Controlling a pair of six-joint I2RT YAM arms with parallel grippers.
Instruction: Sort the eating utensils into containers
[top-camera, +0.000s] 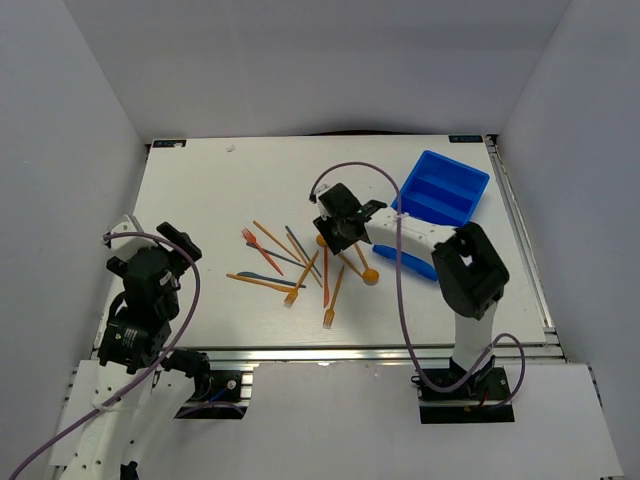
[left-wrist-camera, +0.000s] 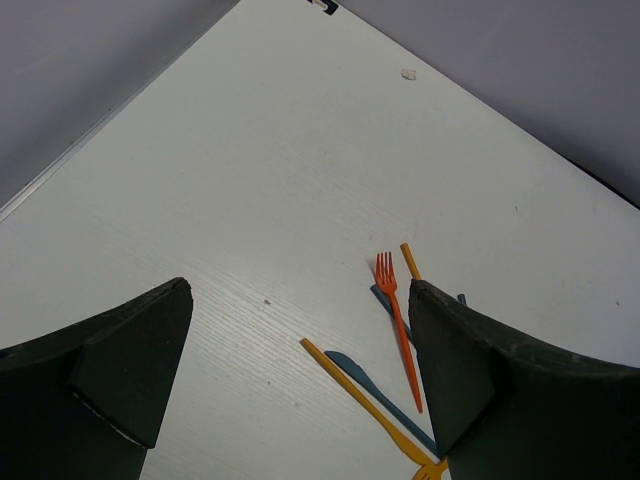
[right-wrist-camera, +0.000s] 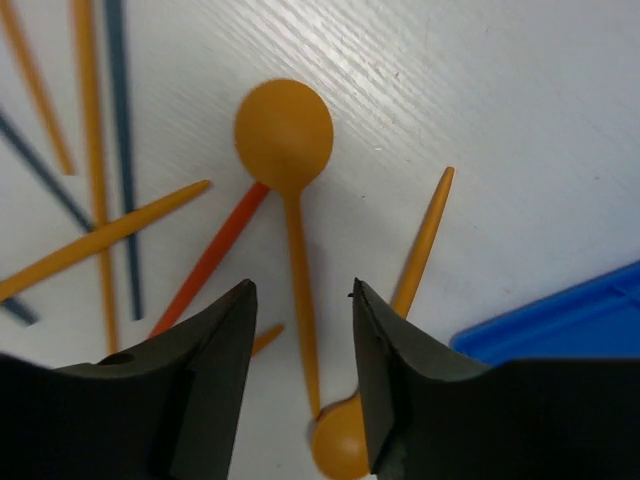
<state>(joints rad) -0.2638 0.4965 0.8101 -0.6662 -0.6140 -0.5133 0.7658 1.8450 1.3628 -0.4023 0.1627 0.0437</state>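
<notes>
Now, right claw (right-wrist-camera: 300, 300): we see it spread, one finger on either side of an orange spoon (right-wrist-camera: 284, 135) handle, not pressed onto it.
Around it: we note a second spoon (right-wrist-camera: 338, 447) with its bowl low between the fingers, an orange stick (right-wrist-camera: 424, 238) on one side and a red handle (right-wrist-camera: 212, 258) on the other.
Left claw (left-wrist-camera: 300, 290): spread wide over bare surface (left-wrist-camera: 250, 150).
Red fork (left-wrist-camera: 398, 322): flat on the surface ahead of the left claw, near a blue-grey piece (left-wrist-camera: 355, 370).
Utensils (top-camera: 325, 285): we find them scattered mid-surface, between the arms.
Tray (top-camera: 445, 190): we see it at the far right, near the right claw.
</notes>
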